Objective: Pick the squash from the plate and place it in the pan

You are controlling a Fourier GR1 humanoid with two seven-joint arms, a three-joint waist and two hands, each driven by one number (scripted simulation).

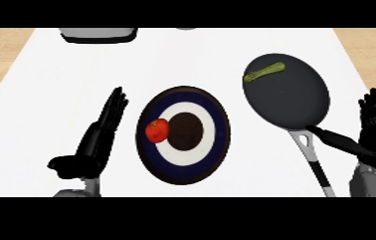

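Observation:
A slim green squash (pixel 263 72) lies in the dark pan (pixel 294 102) at the right, near its far left rim. The pan's handle (pixel 316 164) runs toward the lower edge. The round plate (pixel 158 157) with dark blue and white rings sits at the centre, and a red tomato (pixel 157 130) rests on its left side. My left hand (pixel 99 139) stands left of the plate, fingers straight, holding nothing. My right hand (pixel 363 134) shows at the right edge beside the pan's handle, fingers straight and thumb out toward the handle, holding nothing.
A white appliance with a dark base (pixel 98 34) sits at the counter's far left edge. Wooden floor (pixel 15 42) shows past the white counter (pixel 191 55) on both sides.

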